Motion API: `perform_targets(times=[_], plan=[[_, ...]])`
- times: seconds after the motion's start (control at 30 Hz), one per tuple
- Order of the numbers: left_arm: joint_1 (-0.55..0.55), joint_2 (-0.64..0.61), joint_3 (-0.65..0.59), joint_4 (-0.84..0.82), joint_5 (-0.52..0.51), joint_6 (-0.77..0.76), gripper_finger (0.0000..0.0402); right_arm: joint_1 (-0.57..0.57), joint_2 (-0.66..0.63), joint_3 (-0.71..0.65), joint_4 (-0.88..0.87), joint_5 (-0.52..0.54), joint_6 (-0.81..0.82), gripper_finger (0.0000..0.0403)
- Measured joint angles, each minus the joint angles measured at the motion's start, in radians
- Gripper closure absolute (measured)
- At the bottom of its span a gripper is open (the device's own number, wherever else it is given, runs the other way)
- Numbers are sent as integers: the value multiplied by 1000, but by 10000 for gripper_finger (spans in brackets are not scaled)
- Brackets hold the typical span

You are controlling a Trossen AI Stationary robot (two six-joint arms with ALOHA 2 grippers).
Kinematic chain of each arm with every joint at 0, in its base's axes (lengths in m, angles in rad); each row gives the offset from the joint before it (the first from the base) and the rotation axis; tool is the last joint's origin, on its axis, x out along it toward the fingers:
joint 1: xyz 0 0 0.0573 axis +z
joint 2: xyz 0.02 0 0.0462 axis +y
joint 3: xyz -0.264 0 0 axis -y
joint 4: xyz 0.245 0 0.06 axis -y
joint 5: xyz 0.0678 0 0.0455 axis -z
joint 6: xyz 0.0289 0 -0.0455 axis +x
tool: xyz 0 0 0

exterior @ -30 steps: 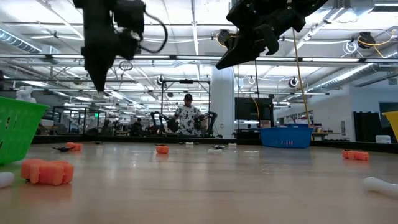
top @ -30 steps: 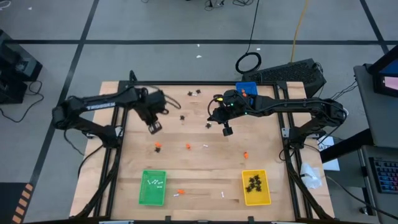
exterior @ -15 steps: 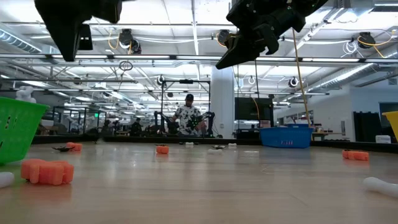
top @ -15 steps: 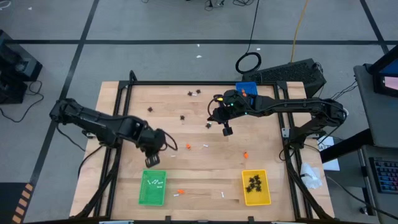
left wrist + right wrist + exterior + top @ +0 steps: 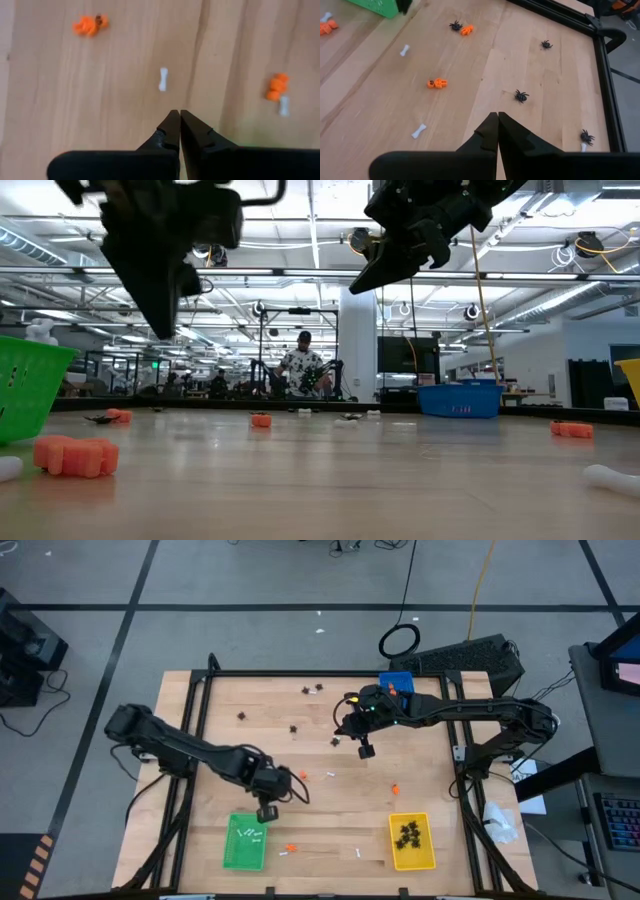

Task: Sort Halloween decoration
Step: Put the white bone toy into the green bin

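No readable writing or brand marks anywhere on the arms, trays or worktop (image 5: 330, 840).

Left gripper (image 5: 267, 812) low over the worktop just beside the upper right corner of the green tray (image 5: 245, 841), arm stretched in a long diagonal from its base at the left edge, elbow low, wrist bent down toward the wood. Jaws pressed together to a point, holding nothing. In the left wrist view, fingertips (image 5: 176, 118) aimed at bare wood, with a white bone (image 5: 163, 79) just ahead, an orange lump (image 5: 89, 24) farther off and a second orange lump (image 5: 276, 86) touching another small white bone (image 5: 284, 105).

Right gripper (image 5: 366, 749) raised above the worktop's middle-back area, arm reaching in from the right edge, forearm nearly level, wrist tipped down. Jaws likewise shut and empty. In the low view, hanging high and tilted, well clear of the surface.

Halloween decoration spread loose over the wood: black spiders (image 5: 294, 727) toward the back half, orange lumps (image 5: 395, 788) and white bones (image 5: 330, 776) across the middle and front. Several white bones lying in the green tray, a cluster of black spiders in the yellow tray (image 5: 411, 842), something orange in the blue tray (image 5: 396, 684) at the back edge.

In the right wrist view, spiders (image 5: 521, 95) and an orange lump (image 5: 437, 83) ahead of the closed fingertips (image 5: 498, 122).

A person (image 5: 301, 368) far behind the worktop in the low view.
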Motion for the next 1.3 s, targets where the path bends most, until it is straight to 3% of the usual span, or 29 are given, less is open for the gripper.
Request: perform_targets(times=[0.23,0.4,0.53,1.03,1.3], plan=[[1,137,0,92,-17,58,334,0,0,0,-5,1,0,403],[0,179,0,168,-16,92,279,0,0,0,-10,1,0,403],[-2,198,0,208,-12,131,260,0,0,0,-14,1,0,403],[-2,306,4,205,-54,162,299,0,0,0,-19,2,-2,403],[-2,308,3,200,-63,161,371,0,0,0,-18,2,-3,403]])
